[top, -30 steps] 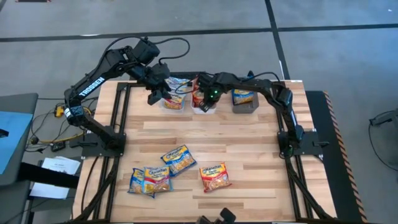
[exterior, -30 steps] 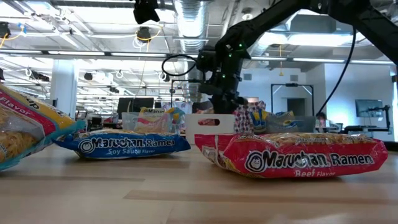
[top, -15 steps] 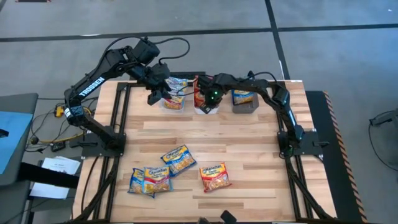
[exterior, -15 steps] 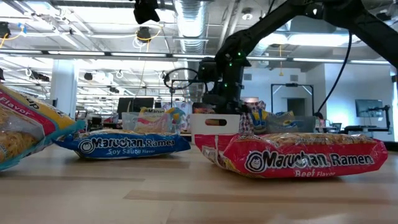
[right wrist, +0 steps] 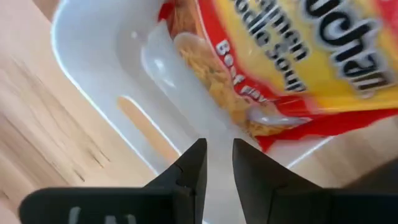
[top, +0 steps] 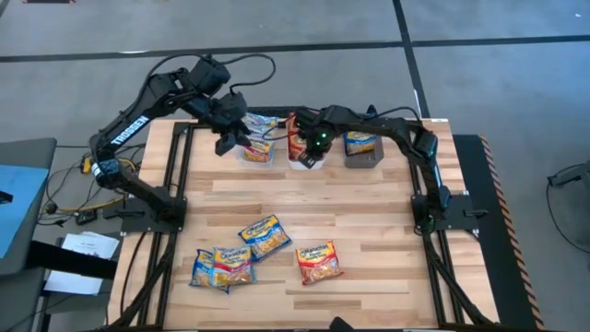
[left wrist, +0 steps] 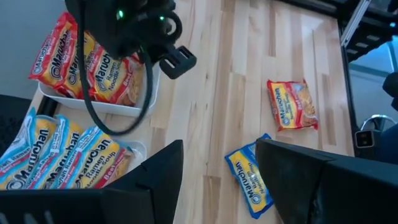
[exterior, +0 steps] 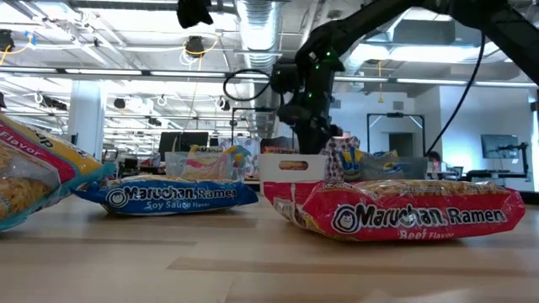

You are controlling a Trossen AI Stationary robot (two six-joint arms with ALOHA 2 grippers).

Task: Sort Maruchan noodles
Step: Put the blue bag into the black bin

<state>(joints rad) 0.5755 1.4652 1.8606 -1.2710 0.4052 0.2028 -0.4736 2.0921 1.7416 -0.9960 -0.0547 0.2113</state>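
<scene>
Noodles lie in two groups on the table (top: 369, 212): four loose packets near the front edge and the rest in three bins along the far edge. At the front, a blue packet (top: 263, 236) lies tilted, a red packet (top: 319, 262) sits to its right, and two overlapping packets (top: 221, 267) sit at front left. In the low view the red one reads beef flavor (exterior: 404, 210) and the blue one soy sauce flavor (exterior: 168, 194). At the far edge the clear bin (top: 258, 152) holds blue-accented packets, the white bin (top: 301, 159) red ones, and the grey bin (top: 364, 152) an orange-blue packet. The left tool (top: 235, 140) hovers over the clear bin's left side, its fingers partly open and holding nothing; its wrist view looks down between them at the table and the front packets. The right tool (top: 312, 152) hangs just above the white bin, its fingers (right wrist: 193, 165) close together with a narrow gap and nothing between them, pointing at the bin's white wall beside a red beef packet (right wrist: 298, 68) lying inside. Behind the table the low view shows an open workshop with ceiling ducts.
</scene>
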